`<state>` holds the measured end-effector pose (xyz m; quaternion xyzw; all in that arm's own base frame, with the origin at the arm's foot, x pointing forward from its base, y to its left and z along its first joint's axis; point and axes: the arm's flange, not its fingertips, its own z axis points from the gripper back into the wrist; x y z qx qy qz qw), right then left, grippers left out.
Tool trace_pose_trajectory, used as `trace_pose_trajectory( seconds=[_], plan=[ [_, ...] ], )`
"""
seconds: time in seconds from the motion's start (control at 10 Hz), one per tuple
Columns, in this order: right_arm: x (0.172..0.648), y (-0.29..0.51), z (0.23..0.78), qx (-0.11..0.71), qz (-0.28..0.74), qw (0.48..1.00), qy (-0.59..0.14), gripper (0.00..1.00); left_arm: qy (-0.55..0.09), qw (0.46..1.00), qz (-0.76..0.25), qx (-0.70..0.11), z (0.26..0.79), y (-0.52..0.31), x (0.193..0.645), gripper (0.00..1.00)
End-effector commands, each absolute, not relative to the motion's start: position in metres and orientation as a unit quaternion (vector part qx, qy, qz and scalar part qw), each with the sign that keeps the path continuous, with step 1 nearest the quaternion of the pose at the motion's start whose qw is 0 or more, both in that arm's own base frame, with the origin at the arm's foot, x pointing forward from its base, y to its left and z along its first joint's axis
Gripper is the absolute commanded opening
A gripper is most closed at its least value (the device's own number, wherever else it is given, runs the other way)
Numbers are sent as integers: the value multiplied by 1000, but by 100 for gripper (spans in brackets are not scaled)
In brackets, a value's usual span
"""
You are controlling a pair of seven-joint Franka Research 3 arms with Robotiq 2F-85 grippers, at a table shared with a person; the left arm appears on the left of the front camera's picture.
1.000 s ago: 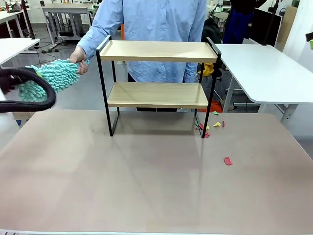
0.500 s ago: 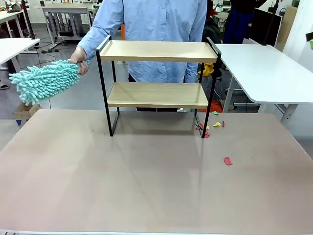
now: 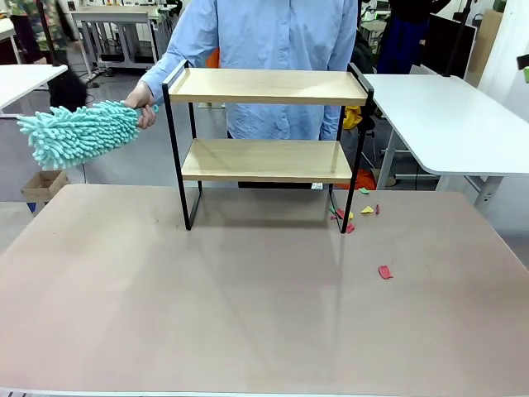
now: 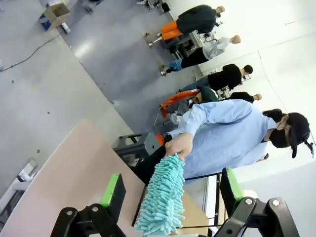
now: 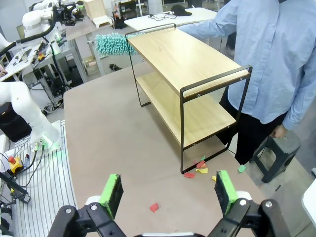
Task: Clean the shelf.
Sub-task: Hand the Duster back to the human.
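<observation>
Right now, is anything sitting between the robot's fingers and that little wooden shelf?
Nothing visible. In the right wrist view the open right gripper looks over bare table to the shelf; only small paper scraps lie near its foot. The open left gripper frames the teal duster held in the person's hand.

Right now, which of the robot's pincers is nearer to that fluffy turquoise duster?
The left. In its wrist view the left pincer is open with the duster just beyond its green pads. The right pincer sits far across the table, with the duster beyond the shelf from it.

no readable text, labels, brands, numbers or signs on anything
</observation>
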<state>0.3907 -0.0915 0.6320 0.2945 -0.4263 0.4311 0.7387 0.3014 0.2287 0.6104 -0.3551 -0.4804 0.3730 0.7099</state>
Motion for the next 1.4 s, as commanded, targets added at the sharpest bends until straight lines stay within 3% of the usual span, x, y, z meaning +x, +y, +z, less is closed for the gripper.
trace_pose_trajectory(
  seconds=[0.0,1.3],
  plan=[
    [391,-93,634,291,438,737,-425,100,-486,704,376,-357,614,231,298,100],
    [391,-93,634,291,438,737,-425,100,-486,704,376,-357,614,231,298,100]
  ],
)
